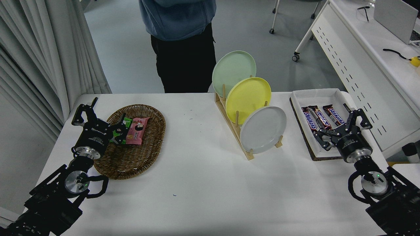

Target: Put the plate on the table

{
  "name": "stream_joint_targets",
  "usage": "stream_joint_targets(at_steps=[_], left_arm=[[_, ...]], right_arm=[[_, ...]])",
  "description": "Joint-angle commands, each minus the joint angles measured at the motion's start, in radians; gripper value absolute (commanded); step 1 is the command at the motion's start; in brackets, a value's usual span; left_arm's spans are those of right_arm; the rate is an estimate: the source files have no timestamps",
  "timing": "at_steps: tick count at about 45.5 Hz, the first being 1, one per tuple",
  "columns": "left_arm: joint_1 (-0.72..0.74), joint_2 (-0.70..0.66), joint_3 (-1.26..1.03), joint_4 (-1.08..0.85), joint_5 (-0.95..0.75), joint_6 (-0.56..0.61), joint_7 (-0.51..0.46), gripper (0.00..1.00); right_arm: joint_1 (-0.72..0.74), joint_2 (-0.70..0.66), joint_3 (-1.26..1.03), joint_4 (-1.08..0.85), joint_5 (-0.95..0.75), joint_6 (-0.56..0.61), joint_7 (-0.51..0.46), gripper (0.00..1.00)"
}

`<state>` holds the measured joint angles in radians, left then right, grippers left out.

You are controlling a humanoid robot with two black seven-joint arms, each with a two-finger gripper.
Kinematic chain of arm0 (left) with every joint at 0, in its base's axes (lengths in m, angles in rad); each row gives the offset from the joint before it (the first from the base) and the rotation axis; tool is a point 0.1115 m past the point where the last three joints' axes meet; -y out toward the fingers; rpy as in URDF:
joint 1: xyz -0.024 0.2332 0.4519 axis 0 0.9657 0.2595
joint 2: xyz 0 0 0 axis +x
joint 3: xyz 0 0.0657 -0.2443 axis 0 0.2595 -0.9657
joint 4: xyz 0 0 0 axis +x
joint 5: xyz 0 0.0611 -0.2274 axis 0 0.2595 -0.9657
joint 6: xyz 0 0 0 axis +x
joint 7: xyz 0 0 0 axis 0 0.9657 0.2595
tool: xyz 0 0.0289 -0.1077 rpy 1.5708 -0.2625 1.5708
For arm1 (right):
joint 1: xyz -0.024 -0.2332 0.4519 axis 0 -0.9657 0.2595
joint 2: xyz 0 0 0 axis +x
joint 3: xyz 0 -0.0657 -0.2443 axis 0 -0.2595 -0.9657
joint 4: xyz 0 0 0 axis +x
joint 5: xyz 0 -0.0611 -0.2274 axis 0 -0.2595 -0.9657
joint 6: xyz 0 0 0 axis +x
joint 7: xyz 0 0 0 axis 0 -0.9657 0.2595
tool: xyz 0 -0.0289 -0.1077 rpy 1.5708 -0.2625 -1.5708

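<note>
The light grey plate (263,129) stood on edge in the nearest slot of a wooden rack (233,129) on the white table (203,190), in front of a yellow plate (248,100) (behind it, a pale green plate (233,72)). The right gripper (342,124), fingers spread, hovered over a tray of Snickers bars (320,117). The left gripper (100,117), fingers spread, was parked beside a wicker basket (134,157).

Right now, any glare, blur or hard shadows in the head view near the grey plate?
Head view: sharp overall, no motion blur; soft even light, the grey plate throws only a faint shadow on the table; mild sheen on the plate's rim, no blown-out glare; slight wide-angle bend at the edges.
</note>
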<state>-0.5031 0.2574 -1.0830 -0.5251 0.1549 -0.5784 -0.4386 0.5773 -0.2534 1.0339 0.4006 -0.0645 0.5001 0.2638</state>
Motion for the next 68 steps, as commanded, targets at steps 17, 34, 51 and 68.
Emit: stream_joint_targets(at_steps=[17, 34, 51, 68], left_arm=[[0.000, 0.000, 0.000, -0.001, 0.000, 0.000, -0.002, 1.00], [0.000, 0.000, 0.000, 0.000, 0.000, 0.000, -0.002, 1.00], [0.000, 0.000, 0.000, -0.001, 0.000, 0.000, -0.002, 1.00], [0.000, 0.000, 0.000, 0.000, 0.000, 0.000, -0.002, 1.00]], right_arm=[[-0.001, -0.001, 0.000, 0.000, 0.000, 0.003, 0.000, 1.00], [0.018, -0.012, -0.020, -0.003, -0.003, -0.006, -0.011, 1.00], [0.153, -0.141, -0.517, 0.030, 0.005, -0.012, -0.015, 1.00], [0.358, -0.404, -1.093, 0.333, 0.204, -0.011, -0.015, 1.00]])
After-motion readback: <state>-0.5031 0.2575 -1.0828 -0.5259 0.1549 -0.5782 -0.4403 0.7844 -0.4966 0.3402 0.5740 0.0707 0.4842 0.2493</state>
